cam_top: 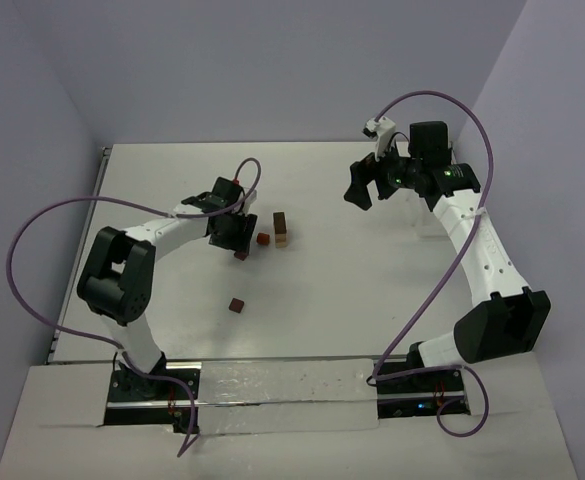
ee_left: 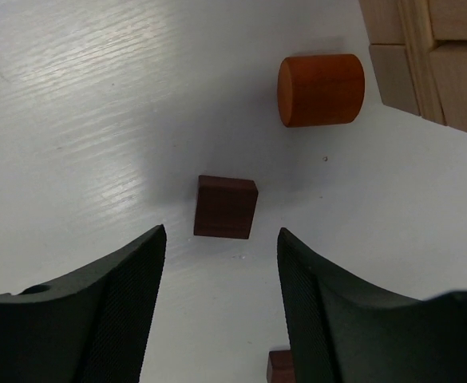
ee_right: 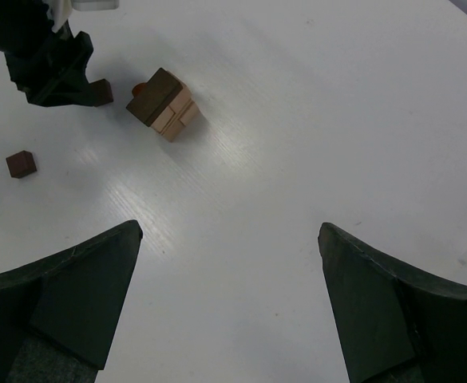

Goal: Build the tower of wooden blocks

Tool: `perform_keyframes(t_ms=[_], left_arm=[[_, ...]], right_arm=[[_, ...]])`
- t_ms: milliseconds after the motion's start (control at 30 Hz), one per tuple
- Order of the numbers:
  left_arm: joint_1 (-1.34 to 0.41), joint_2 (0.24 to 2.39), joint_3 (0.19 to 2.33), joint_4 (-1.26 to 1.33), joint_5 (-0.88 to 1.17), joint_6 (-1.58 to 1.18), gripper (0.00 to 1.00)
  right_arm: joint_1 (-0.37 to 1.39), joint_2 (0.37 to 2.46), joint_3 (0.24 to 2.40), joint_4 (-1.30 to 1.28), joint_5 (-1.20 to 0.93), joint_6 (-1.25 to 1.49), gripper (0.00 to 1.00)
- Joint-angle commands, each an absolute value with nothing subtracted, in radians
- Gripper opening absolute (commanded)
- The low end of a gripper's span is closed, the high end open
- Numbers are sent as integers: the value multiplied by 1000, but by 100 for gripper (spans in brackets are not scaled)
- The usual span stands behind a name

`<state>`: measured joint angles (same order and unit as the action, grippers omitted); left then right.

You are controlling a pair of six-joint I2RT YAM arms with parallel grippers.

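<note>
Loose dark brown block is sitting alone on the table, lower centre-left of the top view, nearest the bases. Spare stock, I'd guess.

Past it, left hand is hanging low over the table, fingers parted and gripping nothing. They're framing a second dark block at centre of the left wrist view, just ahead of the tips and not touching. It looks like a line-up for a pinch on opposite side faces. That block is lying flat and is near-cubic, so no real long axis; its edges are slightly skewed off the finger line.

Beyond, upper right: orange cylinder, apparently lying on its side, axis running left-right. Behind it is the tower, tan lower blocks showing. In the top view it's standing upright just left of centre, long axis vertical, dark block on top.

Right hand is hovering far off at upper right, spread wide and empty, likely keeping clear.
</note>
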<state>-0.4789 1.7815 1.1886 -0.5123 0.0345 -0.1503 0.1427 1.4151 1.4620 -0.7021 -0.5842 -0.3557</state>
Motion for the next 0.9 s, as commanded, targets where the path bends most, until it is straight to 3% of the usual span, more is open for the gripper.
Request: perform_keyframes(t_ms=[0,233,633,700,833,867], left_arm=[[-512,1816,1246,-484,37,-166,63],[-522,1845,1246,-480,26,-173,61],[-522,1886,1275,-509,-11,-198,42],[-522,1875,1273,-517,-38,-200,34],[-522,1813,1280,-545,-79,-212,3],[-521,1788,1287,-555,-86,-223,0]], right_arm=[[133,1428,1488,-672,-607,-348,100],[132,1434,1493,-675,-611,-350,100],[131,1437,1499,-683,-619,-351,100],[132,1435,1500,-683,-618,-351,100],[131,1433,1508,-683,-621,-338,100],[132,1435,1510,-685,-624,-335,100]])
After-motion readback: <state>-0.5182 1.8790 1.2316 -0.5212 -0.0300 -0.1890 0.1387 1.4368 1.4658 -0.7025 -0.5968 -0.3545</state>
